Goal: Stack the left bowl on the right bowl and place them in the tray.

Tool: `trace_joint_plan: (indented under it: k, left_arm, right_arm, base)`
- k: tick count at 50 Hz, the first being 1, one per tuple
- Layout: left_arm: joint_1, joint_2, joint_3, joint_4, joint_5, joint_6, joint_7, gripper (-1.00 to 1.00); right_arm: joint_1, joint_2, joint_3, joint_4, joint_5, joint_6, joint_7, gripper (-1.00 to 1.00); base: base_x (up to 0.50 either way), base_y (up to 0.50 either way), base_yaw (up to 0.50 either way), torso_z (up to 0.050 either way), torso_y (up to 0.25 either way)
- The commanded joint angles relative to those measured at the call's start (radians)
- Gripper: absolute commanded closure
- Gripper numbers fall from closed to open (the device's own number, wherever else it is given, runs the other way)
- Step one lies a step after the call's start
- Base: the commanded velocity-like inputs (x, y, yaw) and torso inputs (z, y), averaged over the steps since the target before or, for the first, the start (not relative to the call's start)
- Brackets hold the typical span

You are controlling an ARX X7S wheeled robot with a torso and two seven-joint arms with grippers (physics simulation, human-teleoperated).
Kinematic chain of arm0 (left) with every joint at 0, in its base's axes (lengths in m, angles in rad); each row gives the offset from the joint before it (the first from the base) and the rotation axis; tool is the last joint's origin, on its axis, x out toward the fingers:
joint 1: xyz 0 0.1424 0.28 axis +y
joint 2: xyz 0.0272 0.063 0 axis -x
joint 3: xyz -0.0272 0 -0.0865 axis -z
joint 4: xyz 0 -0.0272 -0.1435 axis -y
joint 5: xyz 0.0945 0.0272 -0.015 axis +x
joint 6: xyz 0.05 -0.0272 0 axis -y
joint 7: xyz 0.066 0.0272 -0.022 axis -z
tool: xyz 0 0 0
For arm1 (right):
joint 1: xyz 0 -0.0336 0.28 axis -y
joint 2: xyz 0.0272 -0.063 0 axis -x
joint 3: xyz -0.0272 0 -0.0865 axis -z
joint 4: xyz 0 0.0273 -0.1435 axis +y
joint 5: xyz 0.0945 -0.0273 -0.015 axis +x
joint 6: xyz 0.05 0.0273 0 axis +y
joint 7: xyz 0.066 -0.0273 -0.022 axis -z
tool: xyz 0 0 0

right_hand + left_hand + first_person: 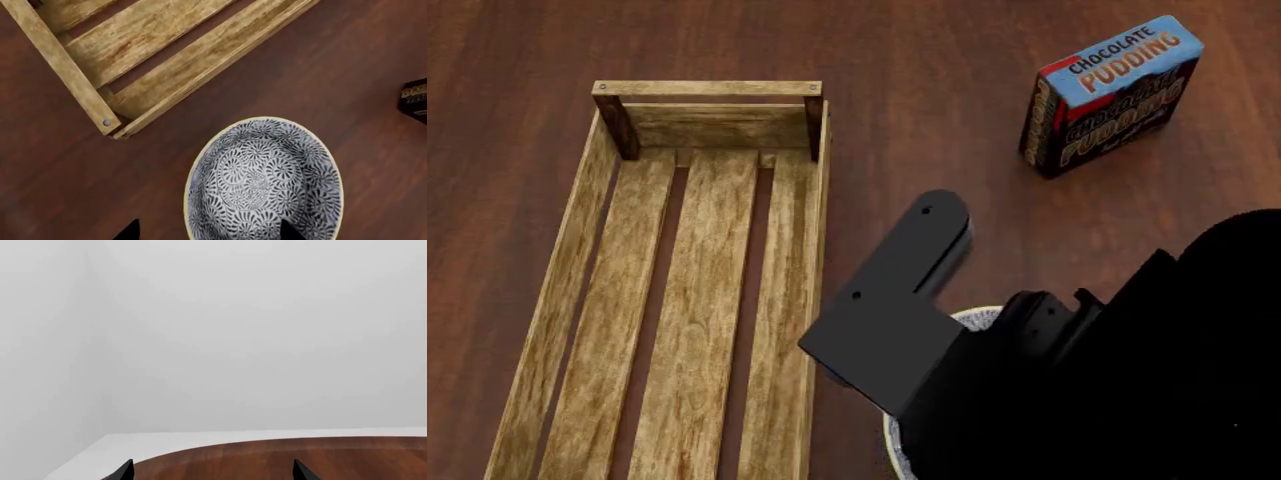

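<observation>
A small bowl with a blue-grey floral pattern and a yellowish rim, the left bowl (263,180), sits on the dark wood table just off a corner of the tray (63,65). My right gripper (208,233) is open right above it. One fingertip is over the bowl's inside and the other over the table outside the rim. In the head view only a sliver of this bowl (981,318) shows under my black right arm (894,300), beside the long slatted tray (817,250). The right bowl is out of view. My left gripper (213,473) is open and holds nothing.
A chocolate pudding box (1108,95) stands upright at the far right of the table, and its corner (415,100) shows in the right wrist view. The left wrist view faces a pale wall over the curved table edge (267,445).
</observation>
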Motion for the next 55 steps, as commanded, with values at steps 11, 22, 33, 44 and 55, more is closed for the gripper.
trace_joint_plan:
  k: [11, 22, 33, 44, 55]
  left_arm:
    - [-0.012, -0.017, -0.005, 0.017, -0.012, -0.003, -0.002, -1.0]
    - [-0.011, -0.031, -0.003, 0.028, -0.009, 0.004, -0.005, -1.0]
    - [0.017, -0.033, 0.014, 0.02, 0.026, 0.034, -0.001, -1.0]
    - [0.048, -0.033, 0.029, 0.005, 0.061, 0.063, 0.004, -1.0]
    - [0.065, -0.044, 0.038, 0.005, 0.08, 0.08, 0.005, -1.0]
  right_arm:
    - [0.007, -0.108, -0.14, 0.039, -0.43, 0.014, -0.426, -1.0]
    - [0.009, -0.163, -0.268, 0.029, -0.583, 0.001, -0.548, -1.0]
    - [0.002, -0.194, -0.354, 0.02, -0.589, -0.021, -0.523, -1.0]
    - [-0.001, -0.209, -0.411, 0.054, -0.648, -0.038, -0.565, -1.0]
    - [-0.013, -0.224, -0.462, 0.089, -0.705, -0.061, -0.611, -1.0]
  base:
    - [0.0, 0.0, 0.0, 0.0, 0.0]
    - [0.0, 0.0, 0.0, 0.0, 0.0]
    - [0.0, 0.0, 0.0, 0.0, 0.0]
    - [0.0, 0.0, 0.0, 0.0, 0.0]
    - [0.0, 0.0, 0.0, 0.0, 0.0]
